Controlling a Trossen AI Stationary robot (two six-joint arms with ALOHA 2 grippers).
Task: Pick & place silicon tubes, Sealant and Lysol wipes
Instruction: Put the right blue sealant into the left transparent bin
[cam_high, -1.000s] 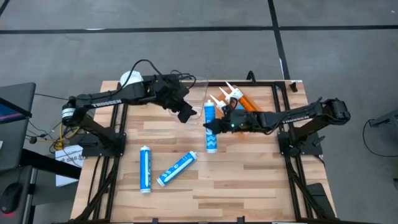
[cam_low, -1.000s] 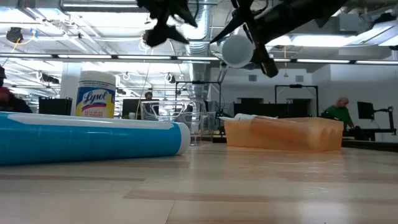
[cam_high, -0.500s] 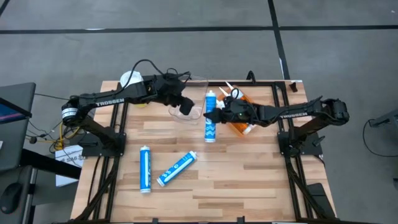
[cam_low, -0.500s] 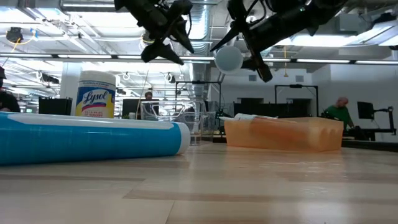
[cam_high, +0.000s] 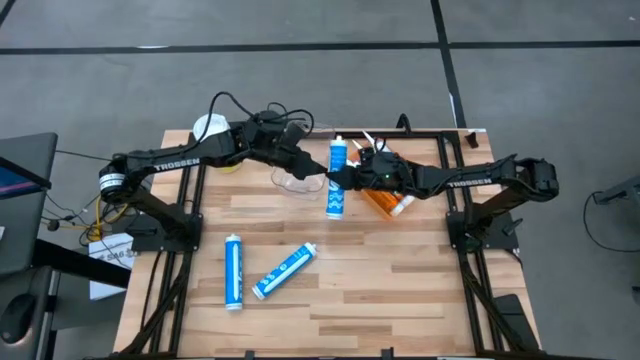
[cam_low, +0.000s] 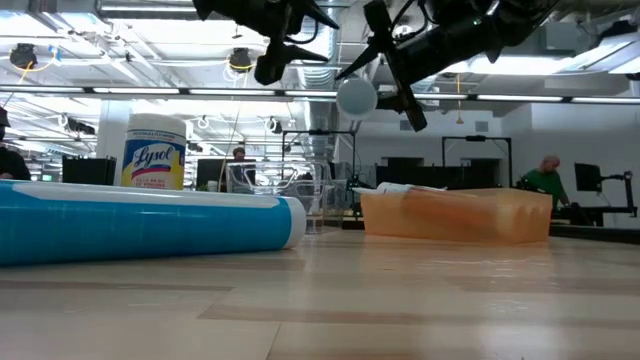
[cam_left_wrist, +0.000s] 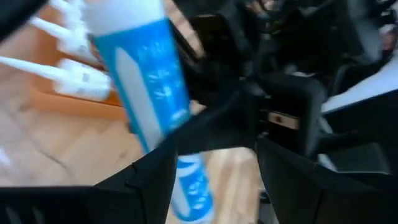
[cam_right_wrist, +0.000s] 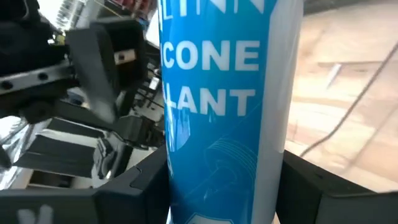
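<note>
A blue silicone tube (cam_high: 337, 190) hangs over the table's middle, near the far edge, with my right gripper (cam_high: 342, 180) shut on it. The low view shows its round white end (cam_low: 357, 96) high above the tabletop. My left gripper (cam_high: 312, 172) stands open just left of the tube, and its wrist view shows the tube (cam_left_wrist: 146, 81) beyond its fingers. Two more blue tubes (cam_high: 233, 272) (cam_high: 285, 270) lie flat on the table nearer the front. The Lysol wipes (cam_high: 208, 128) stand upright at the far left corner. My right gripper pinches the blue tube's body (cam_right_wrist: 224, 124) between its two fingers, about midway along the tube. The fingers come roughly level from the table's right and lie across the tube. The tube is lifted clear of the table, lying near level with one end toward the far edge.
An orange tray (cam_high: 378, 200) with white-nozzled tubes sits under my right arm. A clear container (cam_high: 293, 180) stands below my left gripper. A blue tube (cam_low: 150, 228) lies close before the low camera, with the wipes canister (cam_low: 154, 152) behind it.
My right gripper has carried the blue tube toward the table's far edge and a little left, still lifted and near level. My left gripper has swung toward the tube and rolled at the wrist, its fingers staying open.
</note>
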